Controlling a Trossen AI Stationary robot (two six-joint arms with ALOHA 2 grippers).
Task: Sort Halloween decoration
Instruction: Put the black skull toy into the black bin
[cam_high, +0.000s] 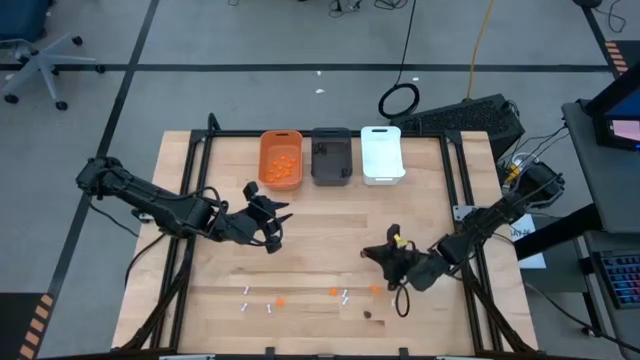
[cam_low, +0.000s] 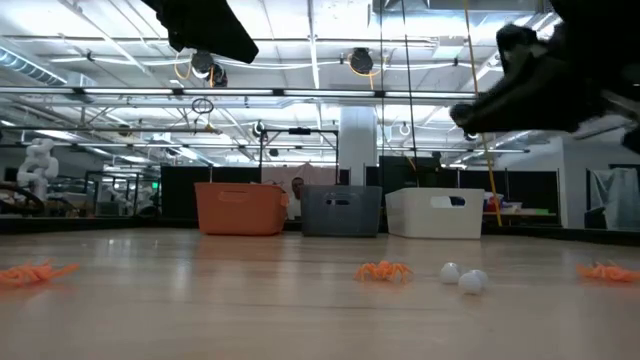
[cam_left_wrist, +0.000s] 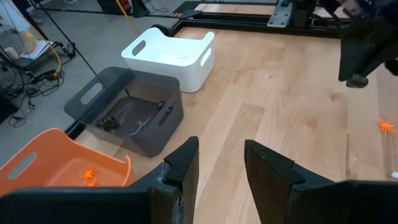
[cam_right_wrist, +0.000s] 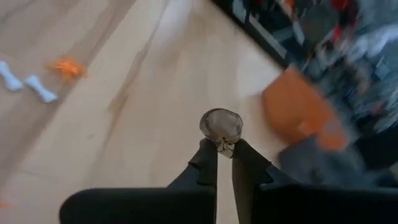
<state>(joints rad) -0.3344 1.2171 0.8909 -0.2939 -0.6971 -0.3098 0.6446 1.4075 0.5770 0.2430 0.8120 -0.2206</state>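
Three bins stood in a row at the table's (cam_high: 420, 300) far edge: orange bin (cam_high: 281, 158), grey bin (cam_high: 331, 156), white bin (cam_high: 381, 154). The left gripper (cam_high: 272, 222) hovered half open, empty. The right gripper (cam_right_wrist: 224, 151) pinched one small greyish piece (cam_right_wrist: 221, 125). Near the front lay three orange pieces (cam_high: 333, 292), several white sticks (cam_high: 344, 296) and one dark lump (cam_high: 368, 314).

Three bins: one orange bin (cam_high: 281, 158), one dark grey bin (cam_high: 331, 156), one white bin (cam_high: 381, 154). Two arms. Loose pieces are too small to count surely.
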